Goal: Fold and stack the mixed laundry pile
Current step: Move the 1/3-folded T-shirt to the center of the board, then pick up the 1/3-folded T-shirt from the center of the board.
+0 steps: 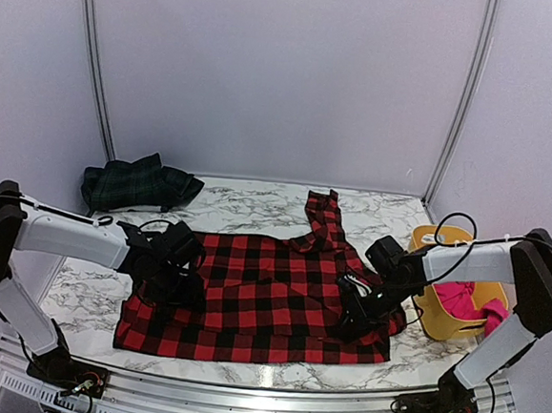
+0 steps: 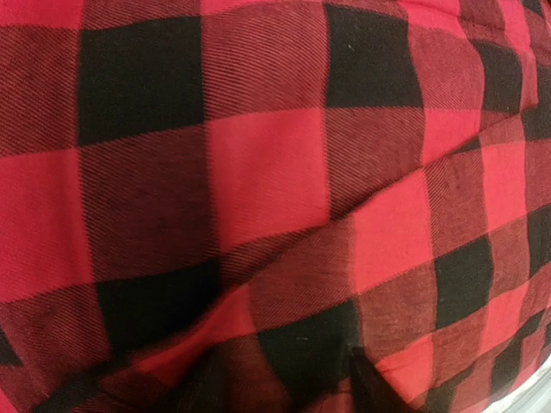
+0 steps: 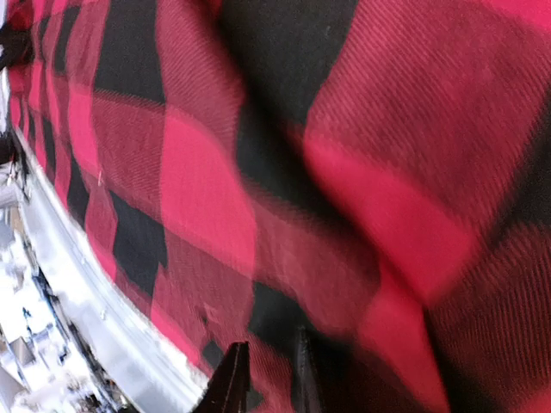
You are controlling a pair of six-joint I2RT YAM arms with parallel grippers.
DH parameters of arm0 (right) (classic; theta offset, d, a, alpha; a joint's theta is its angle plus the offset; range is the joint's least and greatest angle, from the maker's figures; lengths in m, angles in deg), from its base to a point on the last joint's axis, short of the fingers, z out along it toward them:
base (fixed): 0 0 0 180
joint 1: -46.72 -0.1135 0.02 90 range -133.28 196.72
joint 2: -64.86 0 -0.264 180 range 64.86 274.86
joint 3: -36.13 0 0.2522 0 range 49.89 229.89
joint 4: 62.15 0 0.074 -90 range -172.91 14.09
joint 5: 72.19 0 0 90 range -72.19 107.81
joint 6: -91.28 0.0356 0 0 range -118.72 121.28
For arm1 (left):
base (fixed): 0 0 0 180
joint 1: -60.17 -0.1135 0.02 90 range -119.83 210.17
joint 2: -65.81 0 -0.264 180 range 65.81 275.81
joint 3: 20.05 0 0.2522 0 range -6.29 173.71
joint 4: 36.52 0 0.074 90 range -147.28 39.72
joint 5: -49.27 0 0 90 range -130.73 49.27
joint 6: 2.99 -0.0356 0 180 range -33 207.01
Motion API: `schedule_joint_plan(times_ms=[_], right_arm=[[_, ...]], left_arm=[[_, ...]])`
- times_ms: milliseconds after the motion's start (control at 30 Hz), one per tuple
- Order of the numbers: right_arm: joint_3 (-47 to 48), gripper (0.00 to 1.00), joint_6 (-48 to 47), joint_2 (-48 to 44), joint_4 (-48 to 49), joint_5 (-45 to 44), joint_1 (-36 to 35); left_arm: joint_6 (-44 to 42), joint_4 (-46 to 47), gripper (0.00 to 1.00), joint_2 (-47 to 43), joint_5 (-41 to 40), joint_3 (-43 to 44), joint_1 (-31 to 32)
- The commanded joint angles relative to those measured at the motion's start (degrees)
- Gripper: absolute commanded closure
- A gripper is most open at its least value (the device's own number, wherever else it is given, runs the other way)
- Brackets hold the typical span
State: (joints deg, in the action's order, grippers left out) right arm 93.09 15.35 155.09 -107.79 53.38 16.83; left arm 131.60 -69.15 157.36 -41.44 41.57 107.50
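The checked shirt point(image 1: 259, 301) lies spread flat mid-table. Its near hem runs just inside the near edge of the table point(image 1: 258, 197), and one sleeve reaches toward the far right. The left gripper point(image 1: 173, 273) sits on the shirt's left edge and the right gripper point(image 1: 355, 316) on its right edge. The left pincer is apart, not clamped on cloth; I cannot tell whether the right one is clamped on cloth. Bare marble shows along the far side. The green plaid point(image 1: 136, 184) is bunched at the far left, well apart. The pink garment point(image 1: 467, 303) lies in the tub point(image 1: 439, 323), just right of the shirt.
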Motion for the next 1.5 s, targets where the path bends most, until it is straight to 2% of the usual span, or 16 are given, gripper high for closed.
schedule_joint_plan(times_ms=[0,67,167,300,467,600,700,833,1067,1300,1367,1467], right_arm=[[7.4,0.67,-0.2,-3.8,-5.9,-0.2,2.0],[13.9,0.61,-0.6,-2.9,-6.0,-1.1,5.9],[24.7,0.57,-1.7,2.0,-6.3,-3.9,11.6],[39.6,0.56,-3.0,13.6,-6.8,-8.9,15.0],[60.2,0.57,-1.7,29.3,-8.1,-12.9,17.0],[77.4,0.57,-3.1,40.9,-12.7,-16.0,17.2],[85.8,0.55,-4.5,47.8,-15.5,-19.0,17.2],[89.3,0.53,-4.4,52.5,-15.1,-21.0,17.5],[89.5,0.51,-6.0,56.6,-14.1,-23.6,15.9],[89.5,0.50,-8.1,60.4,-14.7,-31.1,12.1],[89.4,0.54,-8.4,61.4,-14.8,-31.7,11.7],[89.5,0.72,-8.0,62.7,-14.3,-29.5,11.7]], left_arm=[[-5.9,-10.2,0.36,-2.2,-1.8,3.1,-0.7],[-8.6,-10.6,0.28,-3.4,-2.2,6.8,-2.6],[-11.8,-10.7,0.22,-3.8,-2.5,12.5,-6.9],[-14.4,-10.5,0.13,-2.4,-1.9,18.7,-13.0],[-16.9,-10.8,0.02,1.1,-2.2,24.7,-16.7],[-18.2,-11.0,0.01,2.7,-3.3,27.4,-19.7],[-18.2,-11.3,0.01,3.7,-3.1,28.8,-22.0],[-18.7,-11.5,0.01,4.7,-3.2,29.9,-23.6],[-20.0,-12.3,0.01,8.0,-5.1,31.8,-24.7],[-23.7,-14.9,0.01,13.0,-9.4,34.5,-25.9],[-25.6,-15.8,0.01,13.8,-11.4,34.8,-26.1],[-28.1,-16.0,0.01,14.4,-12.1,33.9,-26.8]])
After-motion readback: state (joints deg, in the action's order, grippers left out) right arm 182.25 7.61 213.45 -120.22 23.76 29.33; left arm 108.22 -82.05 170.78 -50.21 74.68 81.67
